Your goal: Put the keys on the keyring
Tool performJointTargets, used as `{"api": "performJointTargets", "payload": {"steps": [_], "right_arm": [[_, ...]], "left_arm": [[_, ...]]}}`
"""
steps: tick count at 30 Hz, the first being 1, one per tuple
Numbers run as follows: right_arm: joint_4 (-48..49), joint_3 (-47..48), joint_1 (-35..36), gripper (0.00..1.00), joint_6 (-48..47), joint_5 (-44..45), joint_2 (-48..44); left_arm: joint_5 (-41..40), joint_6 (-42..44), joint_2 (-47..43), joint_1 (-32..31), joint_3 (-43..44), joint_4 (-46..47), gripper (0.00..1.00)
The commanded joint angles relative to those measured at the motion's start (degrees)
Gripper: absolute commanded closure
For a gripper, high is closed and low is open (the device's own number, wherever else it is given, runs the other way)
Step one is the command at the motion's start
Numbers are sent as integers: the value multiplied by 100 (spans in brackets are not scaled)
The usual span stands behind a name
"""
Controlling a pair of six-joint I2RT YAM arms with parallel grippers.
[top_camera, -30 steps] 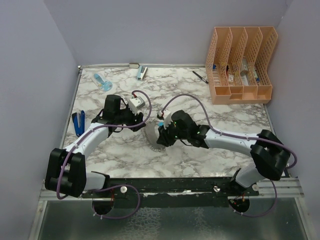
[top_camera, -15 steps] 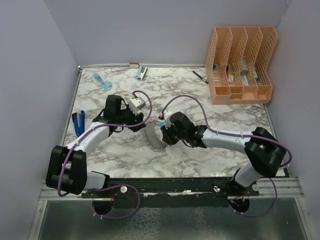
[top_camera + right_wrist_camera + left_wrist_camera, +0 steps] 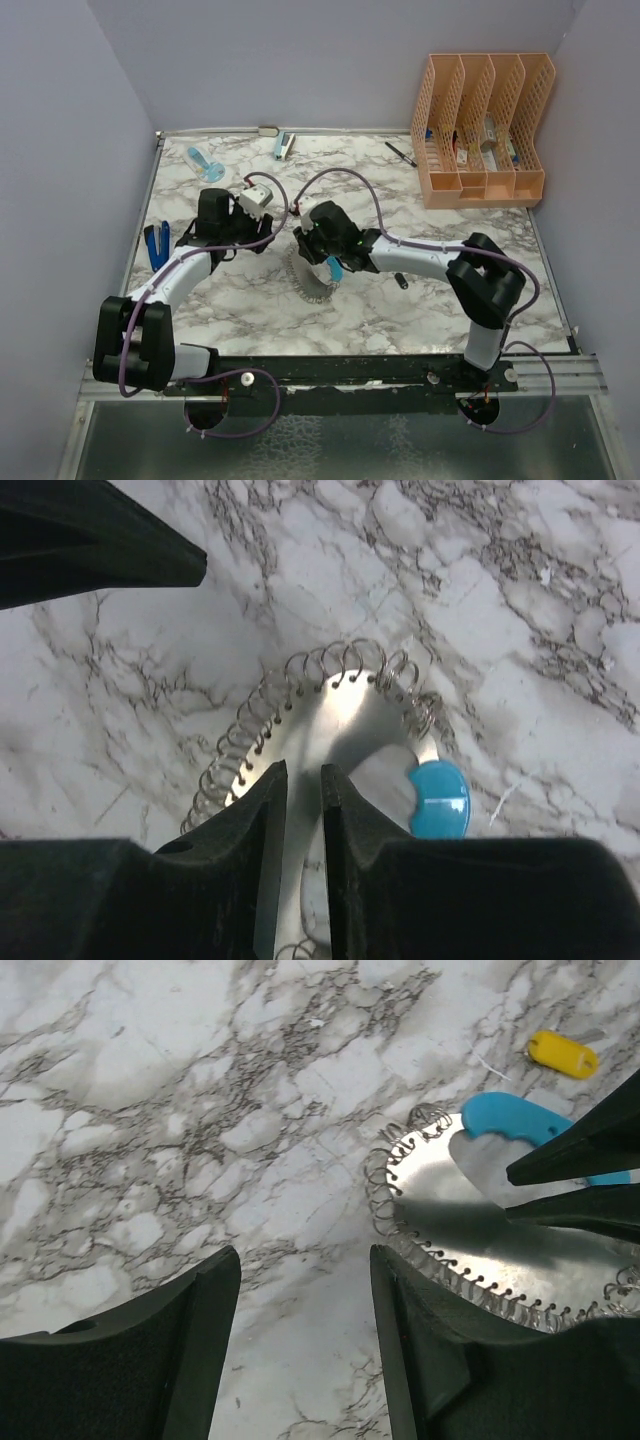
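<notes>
**Right arm moves over the keyring; both keys lie loose**

The keyring [image 3: 309,281], a gray loop edged in wire coils with one light-blue section, lies flat on the marble table [image 3: 240,305], between the two arms. It has not shifted over the last second.

The right arm has moved. A second ago its wrist sat at the ring's right side. It has since moved a short way to the ring's far part, so the forearm now stretches over the space to the right of the ring.

The right gripper [image 3: 303,772] slants down over the ring's far part. Its jaws are nearly together with a slim gap between them, and nothing shows in that gap.

The left gripper [image 3: 305,1258] has drawn back a little from the ring's left side. Its jaws stand wide apart and empty.

The move uncovered a small dark piece to the right of the ring, probably the black key [image 3: 400,282]. The yellow key [image 3: 562,1053] lies on the marble just beyond the ring's blue section, apart from it.

Neither key is on the ring and no key is held, so the threading has not begun. The right arm is moving over the ring with its jaws nearly shut.
</notes>
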Motion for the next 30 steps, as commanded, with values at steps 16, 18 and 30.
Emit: {"api": "performJointTargets", "payload": {"steps": [16, 18, 30], "right_arm": [[273, 1814, 20, 82, -563, 860, 1833], [174, 1861, 16, 82, -552, 895, 1887], [-96, 1796, -92, 85, -230, 873, 1914]], "left_arm": [[270, -393, -41, 778, -115, 230, 43], [311, -395, 0, 794, -106, 229, 43], [415, -409, 4, 892, -102, 208, 43]]}}
